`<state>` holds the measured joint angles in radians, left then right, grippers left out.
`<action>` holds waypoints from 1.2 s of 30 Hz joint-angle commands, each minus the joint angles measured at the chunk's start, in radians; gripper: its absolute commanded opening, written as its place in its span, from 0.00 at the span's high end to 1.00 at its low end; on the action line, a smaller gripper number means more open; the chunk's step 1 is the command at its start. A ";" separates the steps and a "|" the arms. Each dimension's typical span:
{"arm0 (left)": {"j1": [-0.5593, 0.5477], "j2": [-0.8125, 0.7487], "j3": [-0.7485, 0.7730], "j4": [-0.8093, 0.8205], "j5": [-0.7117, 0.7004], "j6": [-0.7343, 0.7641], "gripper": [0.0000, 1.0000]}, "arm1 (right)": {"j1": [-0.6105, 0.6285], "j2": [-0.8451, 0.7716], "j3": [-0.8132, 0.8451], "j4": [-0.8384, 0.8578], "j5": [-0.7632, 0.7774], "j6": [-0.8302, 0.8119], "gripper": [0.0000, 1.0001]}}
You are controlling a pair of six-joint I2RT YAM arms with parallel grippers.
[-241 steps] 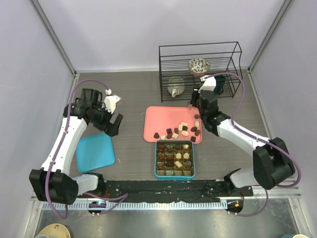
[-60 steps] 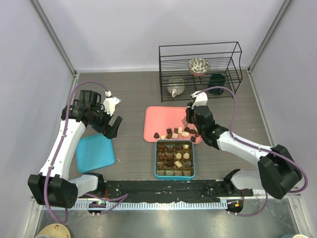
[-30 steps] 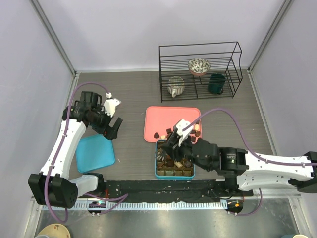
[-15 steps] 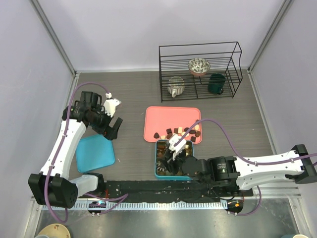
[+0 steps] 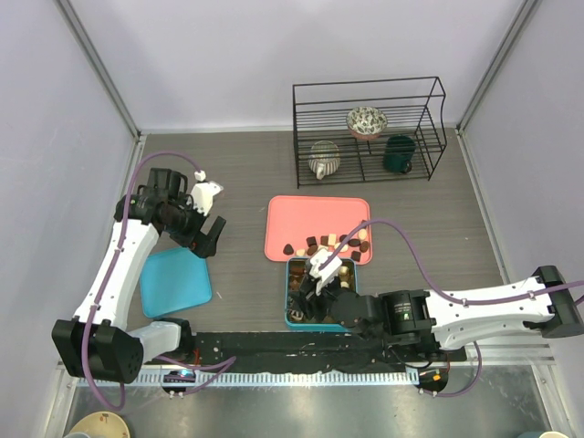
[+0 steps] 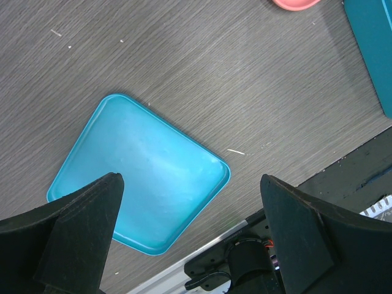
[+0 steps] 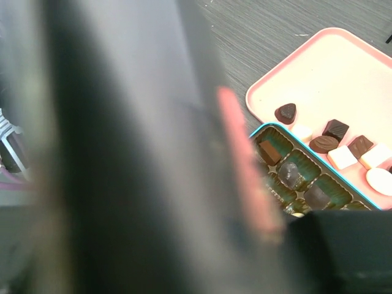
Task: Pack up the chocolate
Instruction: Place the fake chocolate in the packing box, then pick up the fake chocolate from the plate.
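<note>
Right pincer (image 5: 313, 292) over teal box (image 5: 289, 319), chocolate pieces (image 7: 285, 113) on pink tray (image 5: 301, 214)

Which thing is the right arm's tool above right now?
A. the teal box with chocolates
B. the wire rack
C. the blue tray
A: in the top view the right tool hangs low over the teal box, just in front of the pink tray.

Left gripper (image 5: 210, 234) hangs spread wide (right arm (image 5: 474, 306) stretched low, leftward).
</note>
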<state>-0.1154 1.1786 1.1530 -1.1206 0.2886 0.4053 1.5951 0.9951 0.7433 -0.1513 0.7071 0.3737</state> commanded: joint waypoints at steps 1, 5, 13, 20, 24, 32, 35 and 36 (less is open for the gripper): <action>0.005 -0.019 0.019 -0.013 0.021 0.009 0.00 | 0.003 -0.004 0.008 0.058 0.054 0.014 0.55; 0.005 -0.020 0.017 -0.013 0.020 0.013 0.00 | 0.003 -0.004 0.018 0.061 0.068 0.004 0.54; 0.005 -0.019 0.017 -0.007 0.030 0.007 0.00 | -0.073 -0.029 0.093 0.093 0.131 -0.113 0.66; 0.006 -0.014 0.010 0.018 0.026 0.006 0.00 | -0.378 0.020 0.171 0.189 -0.067 -0.243 0.69; 0.005 0.015 0.008 0.036 0.027 0.003 0.00 | -0.567 0.106 0.189 0.258 -0.213 -0.252 0.70; 0.006 0.102 0.040 0.067 0.038 0.009 0.00 | -0.745 0.283 0.185 0.349 -0.328 -0.220 0.70; 0.006 0.137 0.048 0.085 0.035 0.015 0.00 | -0.748 0.304 0.179 0.354 -0.342 -0.219 0.67; 0.006 0.148 0.053 0.087 0.035 0.017 0.00 | -0.748 0.307 0.177 0.354 -0.347 -0.216 0.66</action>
<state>-0.1154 1.2964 1.1576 -1.0794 0.3061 0.4053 0.8440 1.3079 0.9054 0.1024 0.4103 0.1532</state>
